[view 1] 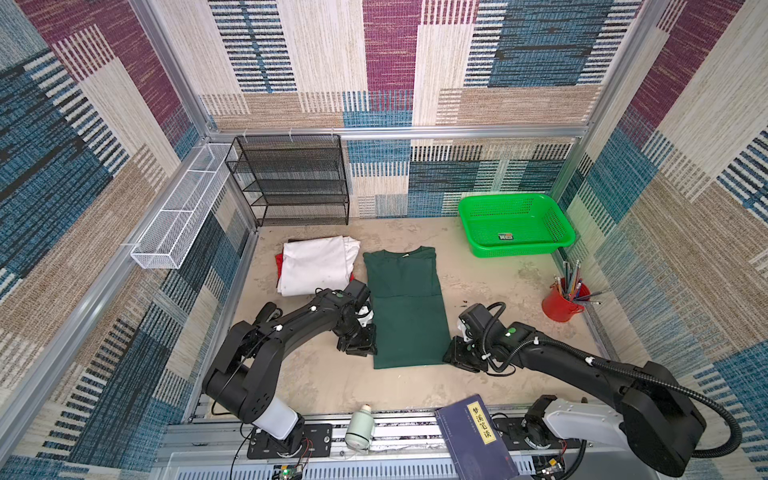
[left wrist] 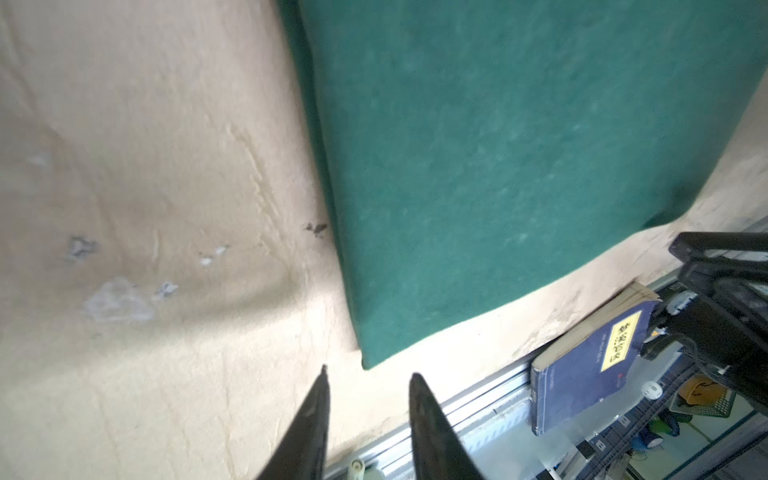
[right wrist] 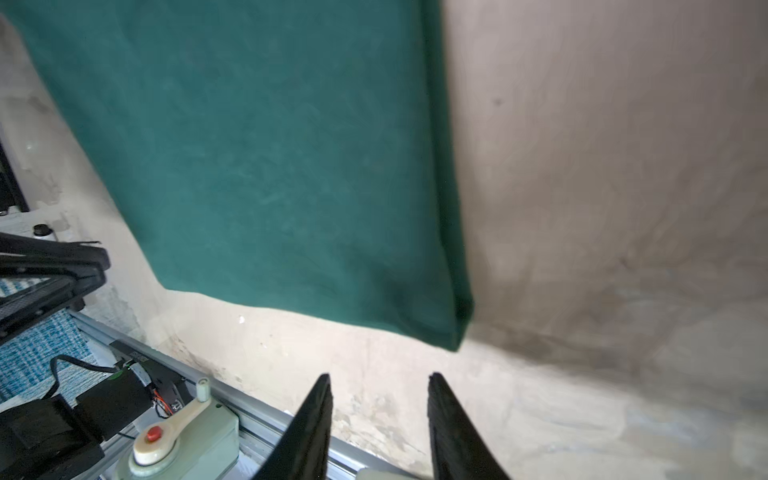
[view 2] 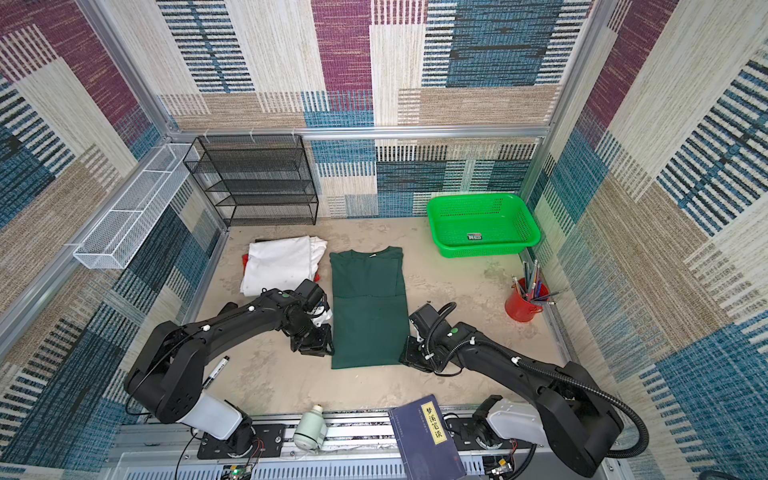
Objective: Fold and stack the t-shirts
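A dark green t-shirt (view 1: 405, 307) (view 2: 368, 307) lies flat mid-table, folded lengthwise into a long strip with its collar at the far end. To its left a folded white t-shirt (view 1: 313, 264) rests on a red one (view 1: 279, 262), of which only an edge shows. My left gripper (view 1: 360, 352) (left wrist: 368, 374) hangs by the strip's near left corner, open and empty. My right gripper (view 1: 455, 361) (right wrist: 378, 376) is by the near right corner, also open and empty. Both wrist views show the green t-shirt (left wrist: 519, 166) (right wrist: 270, 166) just beyond the fingertips, untouched.
A bright green plastic basket (view 1: 515, 224) stands at the back right and a black mesh rack (view 1: 291, 178) at the back left. A red cup of pencils (view 1: 563, 305) is at the right edge. A blue book (view 1: 478, 436) and a pale green device (view 1: 360, 428) lie on the front rail.
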Motion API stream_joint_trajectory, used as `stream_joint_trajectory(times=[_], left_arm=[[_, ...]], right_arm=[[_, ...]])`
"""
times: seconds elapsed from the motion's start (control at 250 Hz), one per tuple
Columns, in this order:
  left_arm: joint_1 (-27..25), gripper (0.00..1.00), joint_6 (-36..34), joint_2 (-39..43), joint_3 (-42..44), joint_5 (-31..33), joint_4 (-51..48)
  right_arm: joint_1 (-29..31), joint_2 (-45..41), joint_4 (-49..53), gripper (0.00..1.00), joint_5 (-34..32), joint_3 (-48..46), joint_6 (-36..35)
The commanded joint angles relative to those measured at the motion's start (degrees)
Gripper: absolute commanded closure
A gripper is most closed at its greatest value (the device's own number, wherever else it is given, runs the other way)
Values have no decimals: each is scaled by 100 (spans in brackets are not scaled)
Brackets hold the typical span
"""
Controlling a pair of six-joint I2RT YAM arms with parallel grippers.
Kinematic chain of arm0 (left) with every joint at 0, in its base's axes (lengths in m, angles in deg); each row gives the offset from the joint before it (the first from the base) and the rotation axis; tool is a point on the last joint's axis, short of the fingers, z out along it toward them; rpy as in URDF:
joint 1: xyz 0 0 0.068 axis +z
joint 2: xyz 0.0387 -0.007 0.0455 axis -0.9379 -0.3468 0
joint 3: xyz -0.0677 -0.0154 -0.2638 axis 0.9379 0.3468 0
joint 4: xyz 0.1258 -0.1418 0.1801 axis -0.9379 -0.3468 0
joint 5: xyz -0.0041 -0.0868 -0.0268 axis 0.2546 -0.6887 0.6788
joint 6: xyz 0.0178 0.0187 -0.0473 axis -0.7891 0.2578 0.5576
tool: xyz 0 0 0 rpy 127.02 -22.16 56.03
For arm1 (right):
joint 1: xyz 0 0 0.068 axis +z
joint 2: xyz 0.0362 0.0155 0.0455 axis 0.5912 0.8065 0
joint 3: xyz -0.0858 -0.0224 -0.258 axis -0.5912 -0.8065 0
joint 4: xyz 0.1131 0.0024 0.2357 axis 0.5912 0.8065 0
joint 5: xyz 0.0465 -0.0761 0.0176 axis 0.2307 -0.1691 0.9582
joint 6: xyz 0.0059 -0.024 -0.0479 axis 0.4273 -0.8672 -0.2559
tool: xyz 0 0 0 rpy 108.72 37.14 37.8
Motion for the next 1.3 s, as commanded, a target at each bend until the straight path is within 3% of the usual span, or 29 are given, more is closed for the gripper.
stream_joint_trajectory(times=[0.0,0.092,0.272,0.7,1.008,1.296], left_arm=[[2,56,53,162,263,-257,99],[2,51,276,361,545,-407,413],[-9,56,680,275,881,-631,934],[-17,64,788,-39,1122,-745,1157],[-16,65,860,-145,1135,-441,1116],[-15,73,1018,-145,1155,-298,1193]], right_arm=[[-7,-132,42,54,-150,-164,192],[-51,-174,-140,47,-111,-309,225],[-173,27,-489,46,-27,-468,251],[-383,505,-468,56,-198,-383,196],[-524,423,-465,61,-252,-431,225],[-576,503,-491,69,-253,-405,177]])
